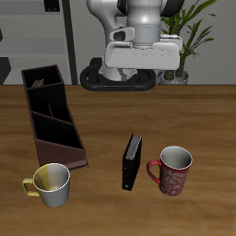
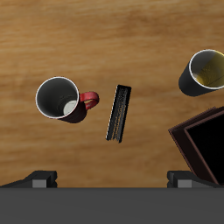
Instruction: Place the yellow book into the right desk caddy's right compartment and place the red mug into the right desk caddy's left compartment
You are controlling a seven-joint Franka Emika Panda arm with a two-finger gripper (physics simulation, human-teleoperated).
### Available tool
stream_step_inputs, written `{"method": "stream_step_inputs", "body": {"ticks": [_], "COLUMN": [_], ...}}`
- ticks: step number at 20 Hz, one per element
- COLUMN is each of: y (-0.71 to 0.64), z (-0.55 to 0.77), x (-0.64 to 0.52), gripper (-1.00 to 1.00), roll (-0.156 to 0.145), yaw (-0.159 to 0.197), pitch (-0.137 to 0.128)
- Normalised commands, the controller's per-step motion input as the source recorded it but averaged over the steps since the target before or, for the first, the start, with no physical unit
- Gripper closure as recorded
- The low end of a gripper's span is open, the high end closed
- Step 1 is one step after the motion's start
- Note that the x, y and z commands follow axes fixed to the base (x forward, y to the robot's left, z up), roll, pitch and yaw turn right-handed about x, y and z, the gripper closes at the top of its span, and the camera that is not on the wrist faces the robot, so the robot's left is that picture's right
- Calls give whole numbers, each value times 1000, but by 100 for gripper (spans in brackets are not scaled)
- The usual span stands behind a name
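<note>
Wooden table (image 1: 101, 120), potted plant (image 1: 189, 32) behind

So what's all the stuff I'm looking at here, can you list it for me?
Red mug: one, dark red, whitish inside, upright near the table's front edge.
Black book: one, black, standing on edge beside the red mug, between it and the caddy.
Yellow-and-white mug: one, upright near the front edge, by the caddy's near end.
Desk caddy: one, dark maroon-brown, open-topped with dividers, running from front toward back.
Table: one, brown wood.
Potted plant: one, green, behind the table.
Robot arm: one, white, above the table's back.
Gripper: one, dark; open.
</note>
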Motion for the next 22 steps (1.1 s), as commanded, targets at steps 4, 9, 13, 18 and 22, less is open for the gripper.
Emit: {"method": "stream_step_inputs", "body": {"ticks": [4,9,13,18,22], "y": [7,-125,-61,37,307], "z": [1,55,-28,-66,-44], "x": [160,156,85,97,167], "gripper": [-100,-100,-100,-100,-100], "roll": [32,-38,-35,-16,7], "yaw": [49,-25,-35,0,5], "pitch": [14,-4,1,-7,-11]}}
